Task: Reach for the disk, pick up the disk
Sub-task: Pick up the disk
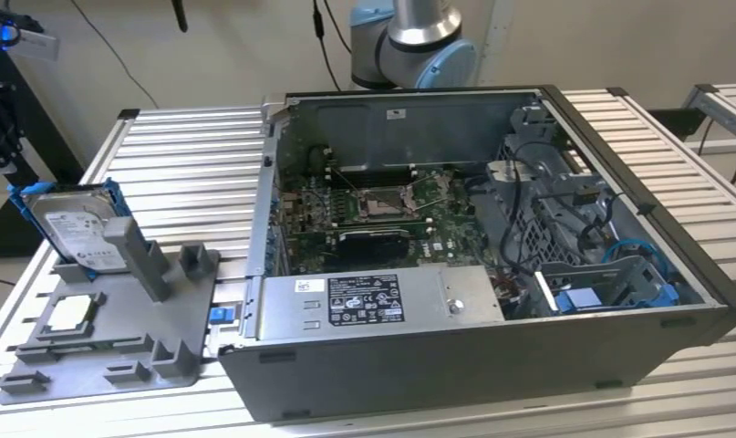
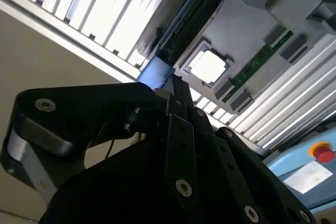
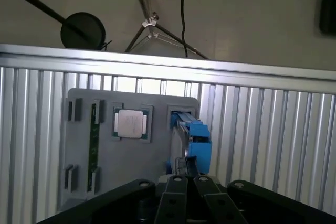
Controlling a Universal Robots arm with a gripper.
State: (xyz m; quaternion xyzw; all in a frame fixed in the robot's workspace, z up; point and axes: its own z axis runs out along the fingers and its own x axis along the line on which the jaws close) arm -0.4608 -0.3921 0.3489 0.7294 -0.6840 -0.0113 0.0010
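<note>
Disk [image 1: 76, 233]: one, standing upright on its edge in a slot of the single grey stand [image 1: 112, 338], blue frame around it and white label facing out. In the exterior view it sits at about nine o'clock from the one open computer case [image 1: 490, 274], well apart from it. One square processor chip [image 1: 73, 313] lies flat on the stand at about six o'clock from the disk. Stand and case both rest on the ribbed metal surface [image 1: 185, 155]. The arm's base [image 1: 417, 36] rises at twelve o'clock behind the case.

In the second wrist view the hand [image 2: 176, 85] hangs above the stand [image 2: 247, 30], its two fingers together with nothing between them. The disk [image 2: 189, 19] shows edge-on as a dark slab with blue at both ends; the nearer blue end lies just beside the fingertips. One chip [image 2: 210, 66] and one green memory strip [image 2: 260, 59] lie next to it. One red button [image 2: 323, 153] sits off the surface.

In the first wrist view the hand [image 3: 187, 167] is close over the disk [image 3: 191, 140], whether touching I cannot tell. The chip [image 3: 130, 124] lies between the disk and the memory strip [image 3: 93, 145].
</note>
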